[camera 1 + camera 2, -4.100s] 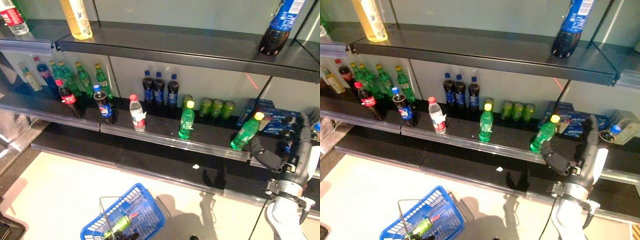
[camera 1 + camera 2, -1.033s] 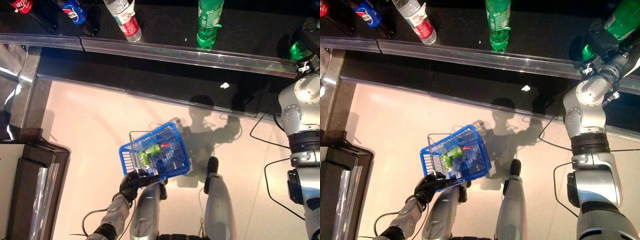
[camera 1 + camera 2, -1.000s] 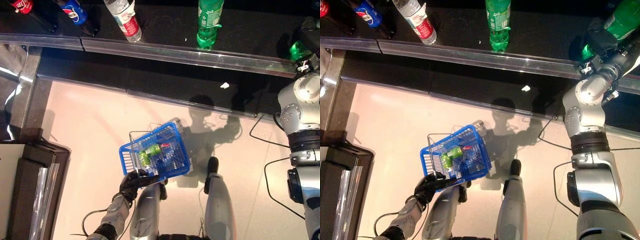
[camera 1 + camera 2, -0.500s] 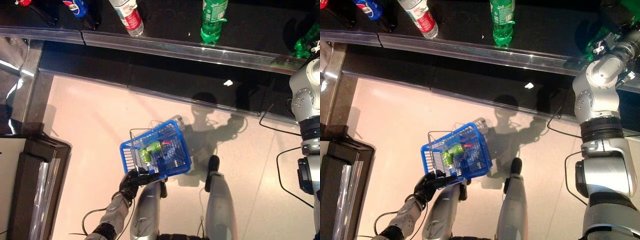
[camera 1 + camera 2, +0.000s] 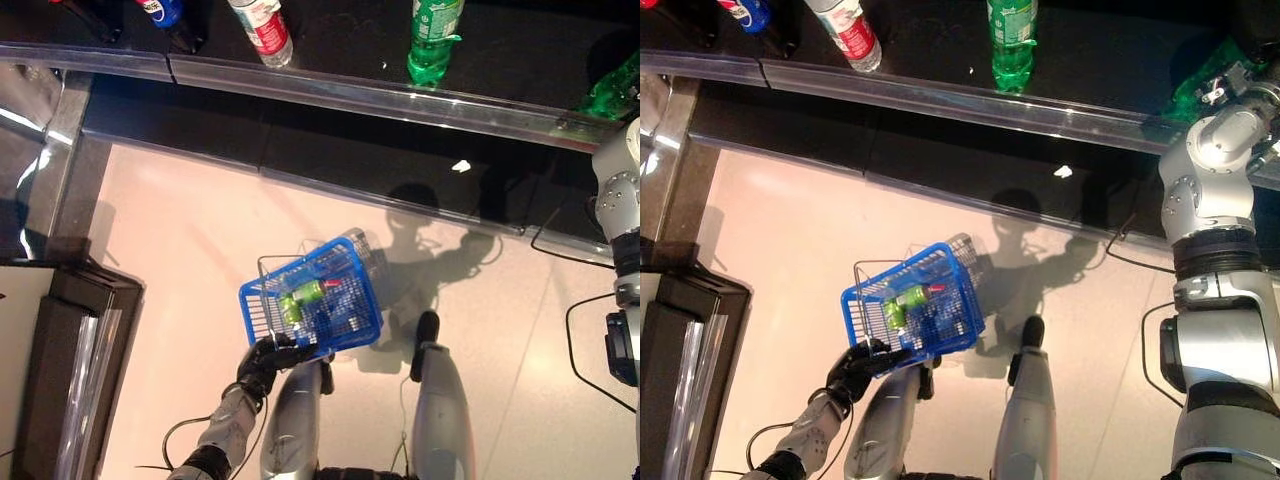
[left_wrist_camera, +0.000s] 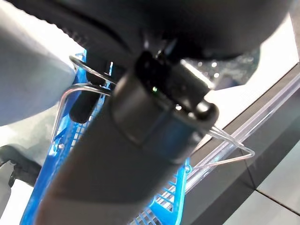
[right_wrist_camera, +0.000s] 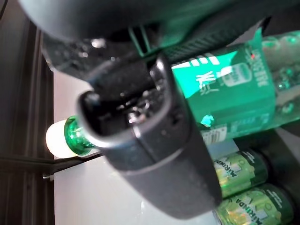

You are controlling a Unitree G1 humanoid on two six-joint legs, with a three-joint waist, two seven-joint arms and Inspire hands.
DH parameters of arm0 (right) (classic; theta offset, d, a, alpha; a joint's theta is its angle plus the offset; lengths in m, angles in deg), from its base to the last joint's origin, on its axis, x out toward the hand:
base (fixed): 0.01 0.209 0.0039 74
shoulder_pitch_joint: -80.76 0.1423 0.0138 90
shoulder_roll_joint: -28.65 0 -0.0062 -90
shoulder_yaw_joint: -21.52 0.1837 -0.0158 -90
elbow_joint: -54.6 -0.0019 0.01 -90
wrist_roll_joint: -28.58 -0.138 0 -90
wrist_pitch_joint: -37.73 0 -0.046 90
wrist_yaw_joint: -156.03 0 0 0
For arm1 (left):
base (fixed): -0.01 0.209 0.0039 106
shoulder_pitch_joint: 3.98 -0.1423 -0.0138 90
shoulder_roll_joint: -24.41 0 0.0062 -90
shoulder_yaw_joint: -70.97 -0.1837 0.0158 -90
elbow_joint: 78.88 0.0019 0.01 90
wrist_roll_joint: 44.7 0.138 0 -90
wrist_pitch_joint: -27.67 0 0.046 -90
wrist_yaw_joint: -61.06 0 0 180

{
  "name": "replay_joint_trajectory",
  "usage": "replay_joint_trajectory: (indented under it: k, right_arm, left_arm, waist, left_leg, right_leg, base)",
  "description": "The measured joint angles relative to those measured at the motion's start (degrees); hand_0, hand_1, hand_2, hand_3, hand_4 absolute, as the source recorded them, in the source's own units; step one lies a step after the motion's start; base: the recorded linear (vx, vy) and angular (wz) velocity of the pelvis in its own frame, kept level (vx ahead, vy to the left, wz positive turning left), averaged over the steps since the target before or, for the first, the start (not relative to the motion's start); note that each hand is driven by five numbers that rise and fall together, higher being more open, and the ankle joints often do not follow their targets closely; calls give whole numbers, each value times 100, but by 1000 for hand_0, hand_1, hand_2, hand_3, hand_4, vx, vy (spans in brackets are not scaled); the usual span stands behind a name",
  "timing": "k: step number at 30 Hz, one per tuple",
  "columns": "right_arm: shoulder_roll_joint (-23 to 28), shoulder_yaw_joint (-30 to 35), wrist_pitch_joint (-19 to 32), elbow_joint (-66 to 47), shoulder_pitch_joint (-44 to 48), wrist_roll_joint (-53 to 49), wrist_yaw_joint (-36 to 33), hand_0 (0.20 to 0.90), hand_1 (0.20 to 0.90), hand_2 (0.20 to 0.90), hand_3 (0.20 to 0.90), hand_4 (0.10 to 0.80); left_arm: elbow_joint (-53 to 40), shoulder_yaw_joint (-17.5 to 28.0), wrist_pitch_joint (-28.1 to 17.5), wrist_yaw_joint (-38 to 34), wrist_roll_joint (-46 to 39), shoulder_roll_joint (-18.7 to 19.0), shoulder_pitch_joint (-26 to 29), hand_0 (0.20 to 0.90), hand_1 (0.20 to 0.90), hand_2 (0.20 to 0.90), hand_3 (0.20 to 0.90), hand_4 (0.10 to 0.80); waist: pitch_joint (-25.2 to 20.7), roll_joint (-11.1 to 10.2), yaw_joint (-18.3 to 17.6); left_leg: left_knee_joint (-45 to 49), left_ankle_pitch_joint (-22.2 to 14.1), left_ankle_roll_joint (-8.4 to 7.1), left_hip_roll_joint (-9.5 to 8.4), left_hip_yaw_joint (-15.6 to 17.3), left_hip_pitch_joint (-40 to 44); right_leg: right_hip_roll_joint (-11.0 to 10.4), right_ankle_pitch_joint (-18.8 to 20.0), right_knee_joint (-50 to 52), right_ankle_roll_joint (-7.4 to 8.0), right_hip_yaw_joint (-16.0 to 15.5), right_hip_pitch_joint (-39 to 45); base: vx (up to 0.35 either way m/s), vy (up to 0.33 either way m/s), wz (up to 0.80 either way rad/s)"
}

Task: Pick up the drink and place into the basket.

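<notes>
My right hand (image 7: pixel 140 117) is wrapped around the green bottle (image 7: pixel 234 89) up at the shelf (image 5: pixel 330 95), its fingers mostly hidden behind my thumb. My left hand (image 5: pixel 262 362) grips the wire handle (image 6: pixel 220 140) of the blue basket (image 5: pixel 310 305), low over the floor (image 5: pixel 180 250), well apart from the bottle.

**Dark shelf above a pale floor**

We see a dark shelf (image 5: pixel 330 45) with a clear strip along its front edge. On it stand a water bottle with a red label (image 5: pixel 262 28), a green soda bottle (image 5: pixel 433 38), and a cola bottle with a blue label (image 5: pixel 160 12). Below lies a lower black ledge (image 5: pixel 300 150) with a small white scrap (image 5: pixel 461 166), then the pale floor (image 5: pixel 180 250).
</notes>
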Motion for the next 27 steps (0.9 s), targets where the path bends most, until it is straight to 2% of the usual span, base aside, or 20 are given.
replay_joint_trajectory:
  k: [10, 17, 22, 27]
  right_arm:
    - [1, 182, 9, -9, -145, -76, 153, 300, 300, 300, 200, 100]
    - [223, 438, -347, -1842, -1517, 419, 298, 300, 300, 300, 200, 100]
    - [218, 777, -441, -3312, -2759, 504, 809, 300, 300, 300, 200, 100]
    - [74, 874, -454, -4153, -3744, 574, 1491, 300, 300, 300, 200, 100]
  left_arm:
    - [-13, 22, -10, -1, -334, 2, -32, 300, 300, 300, 200, 100]
    - [-303, 229, -22, -10, -332, 0, -236, 300, 300, 300, 200, 100]
    - [-531, 399, -69, -5, -329, -8, -500, 300, 300, 300, 200, 100]
    - [-799, 674, -119, -7, -311, -123, -744, 300, 300, 300, 200, 100]
  waist:
    - [0, 0, 31]
    - [1, -3, -55]
    - [2, -5, -136]
    - [11, -55, -170]
  left_leg:
    - [110, 10, -14, -7, -42, 72]
    - [130, 6, -12, -5, -132, 275]
    - [175, -112, 45, 1, -130, 545]
    - [163, -209, 48, 6, -131, 862]
  right_leg:
    - [-21, -29, 57, -46, -18, 119]
    - [-24, -105, 51, -41, -108, 412]
    - [-26, -188, 25, -6, -142, 756]
    - [-4, -238, -95, 44, -148, 1148]
  base:
    - [-38, 47, 2]
    - [17, 37, 8]
    - [54, 45, 7]
    - [83, -13, 1]
